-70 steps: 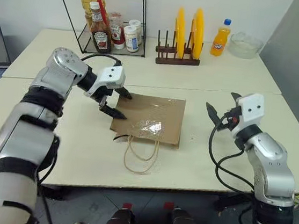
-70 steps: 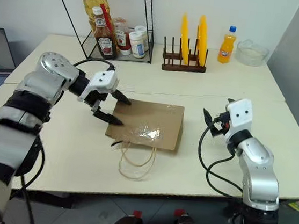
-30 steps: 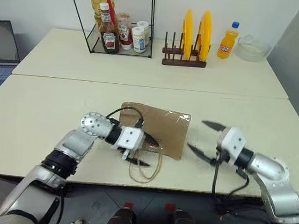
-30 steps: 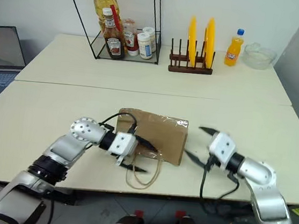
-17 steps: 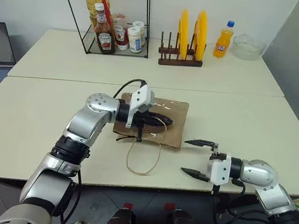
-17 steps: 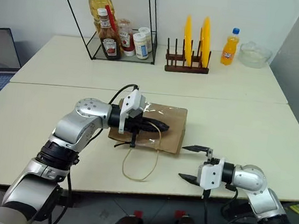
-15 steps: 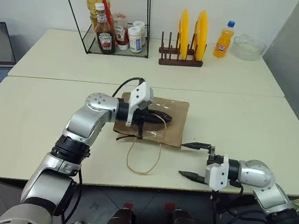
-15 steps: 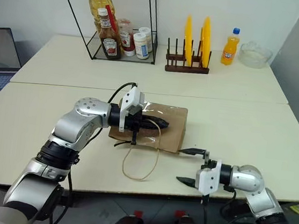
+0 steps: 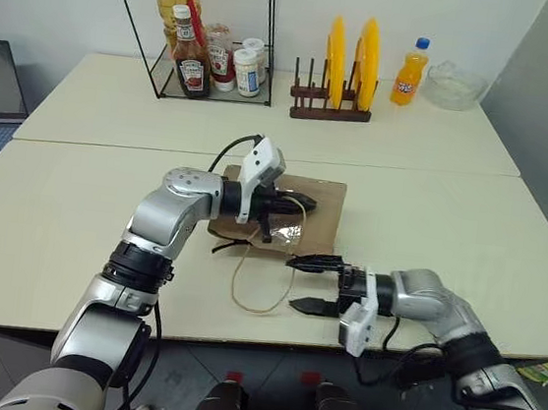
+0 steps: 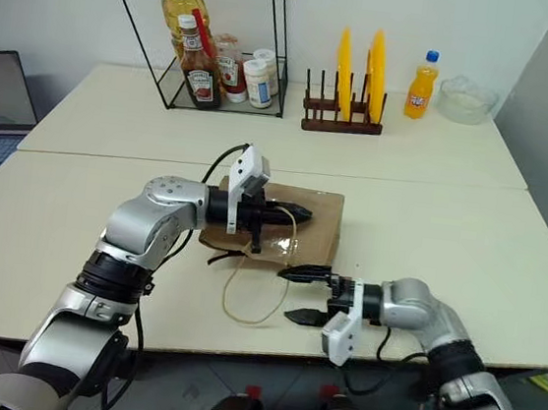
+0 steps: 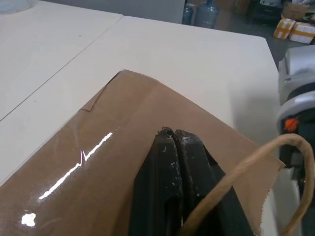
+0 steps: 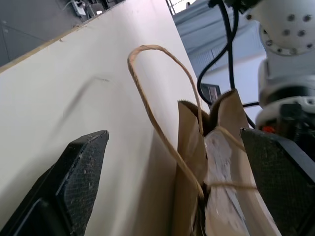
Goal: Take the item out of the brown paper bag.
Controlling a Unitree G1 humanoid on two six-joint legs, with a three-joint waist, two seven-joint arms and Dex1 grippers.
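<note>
Two tools at bag (image 9: 316, 225) mouth, table edge (image 9: 190, 329) near

Just beyond the black right gripper (image 9: 300, 282) lies the plain kraft-brown paper bag (image 9: 320, 215), with pale tan twine handles (image 9: 262, 293) and a glossy clear patch. The bench (image 9: 65, 211) is cream. Beyond the black left gripper (image 9: 305, 207) stand yellow plates (image 9: 351, 51) and an orange, blue-capped soda bottle (image 9: 406, 72).
</note>
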